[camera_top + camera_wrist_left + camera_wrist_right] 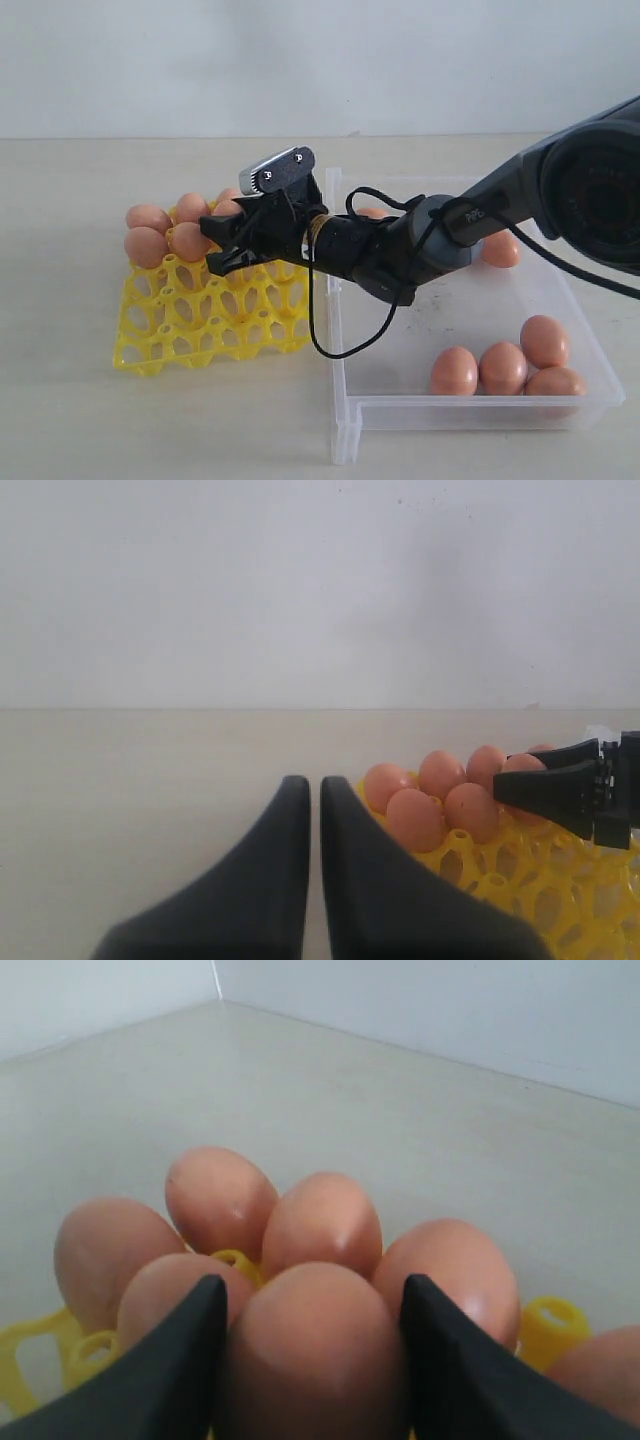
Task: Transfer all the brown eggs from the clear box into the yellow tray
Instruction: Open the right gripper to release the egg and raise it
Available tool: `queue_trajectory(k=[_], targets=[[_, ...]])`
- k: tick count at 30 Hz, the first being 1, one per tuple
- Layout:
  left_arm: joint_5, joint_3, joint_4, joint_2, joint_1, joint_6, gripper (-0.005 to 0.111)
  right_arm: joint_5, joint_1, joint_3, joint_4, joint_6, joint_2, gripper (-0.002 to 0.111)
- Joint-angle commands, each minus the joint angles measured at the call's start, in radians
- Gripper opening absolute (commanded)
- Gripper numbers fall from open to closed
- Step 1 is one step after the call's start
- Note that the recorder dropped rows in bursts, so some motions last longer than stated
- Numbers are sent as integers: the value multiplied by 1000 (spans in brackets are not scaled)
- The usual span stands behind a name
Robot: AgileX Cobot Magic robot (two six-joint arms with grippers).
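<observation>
Jaws of the right gripper clasp one brown egg above the yellow tray, left of centre. Empty, the left gripper is pinched closed. Lower right, other eggs lie in the clear box.

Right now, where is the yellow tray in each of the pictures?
Exterior view: yellow tray left of centre, beside the clear box.
Left wrist view: in the picture's bottom right corner.
Right wrist view: only yellow bits peeking between eggs, low in the picture.
Shared landmark: the bunch of brown eggs sitting on the tray shows in all three.
</observation>
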Motion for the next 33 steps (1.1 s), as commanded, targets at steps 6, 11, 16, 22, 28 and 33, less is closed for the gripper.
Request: queue_trajectory(k=[6,11,16,22,28,33], targets=[[-14,4,-5,-3,2,0,4,26,-7,-3,-1,50,-3,62],[-14,4,-5,-3,2,0,4,26,-7,-3,-6,55,-54,62],[-14,4,-5,-3,2,0,4,55,-7,0,-86,141,-152,62],[-14,4,-5,-3,2,0,4,302,-7,0,-518,448,-334,41],[-14,4,-5,-3,2,0,4,562,-11,3,-1256,1138,-489,0],[-14,4,-5,-3,2,0,4,662,-71,68,-1256,1198,-580,0]])
